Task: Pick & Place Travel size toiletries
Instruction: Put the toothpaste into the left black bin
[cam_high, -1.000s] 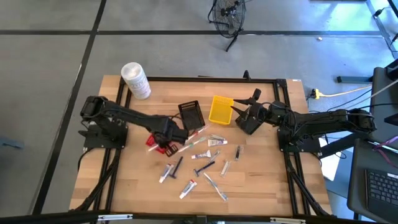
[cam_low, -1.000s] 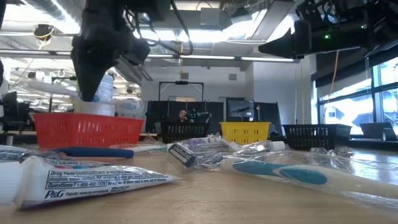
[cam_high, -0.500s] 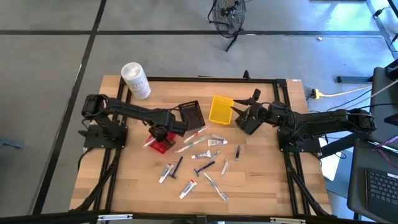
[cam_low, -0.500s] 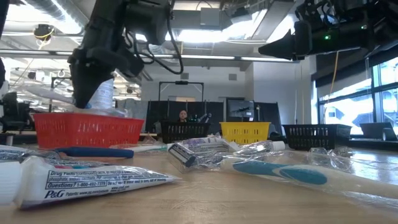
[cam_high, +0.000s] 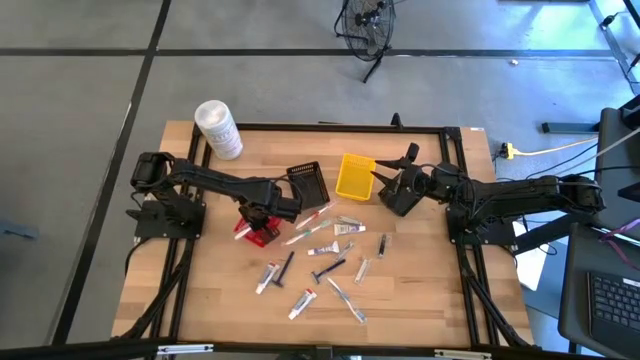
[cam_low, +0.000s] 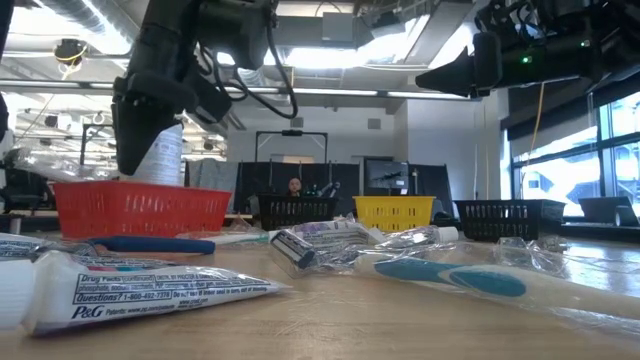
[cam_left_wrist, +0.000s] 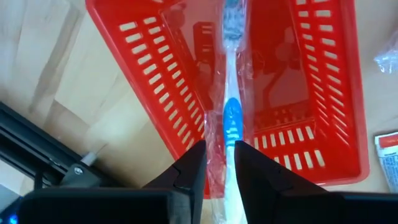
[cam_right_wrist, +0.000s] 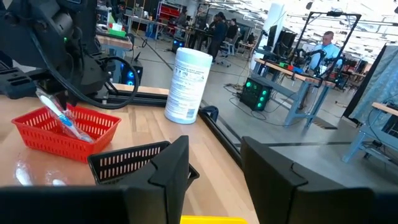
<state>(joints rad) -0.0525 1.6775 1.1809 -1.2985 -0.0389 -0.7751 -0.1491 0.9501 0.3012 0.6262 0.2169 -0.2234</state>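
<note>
Holding: nothing; my left fingers (cam_left_wrist: 217, 163) have let go of a wrapped toothbrush (cam_left_wrist: 231, 118), its head pointing down into the red basket (cam_left_wrist: 155, 68).
Step in hand: placing; I judge the picking part done for this item, and what remains is to move away.
Left fingers' place: above the red basket (cam_high: 262, 231) on the worktop (cam_high: 420, 290), just beside the black basket (cam_high: 308, 183).
Toothbrush's place: partly inside the red basket, slanting up to my fingers; from the right wrist view it leans over the basket's rim (cam_right_wrist: 65, 121). Whether its head touches the basket floor I cannot tell.
Right fingers: spread apart and empty (cam_right_wrist: 214, 163), waiting above the worktop near the yellow basket (cam_high: 355, 175).
Other toiletries: tubes, sachets and sticks lie scattered on the worktop in front of the baskets (cam_high: 325, 268); a white tube (cam_low: 130, 285) lies closest in the low view.
White tub: stands at the far left corner (cam_high: 217, 128), well apart from the work.
Next move, my judgement: lift the left fingers straight up clear of the rim.
What it calls for: a clean withdrawal, since the crinkly wrapper may cling to my fingers and drag the brush back out.
</note>
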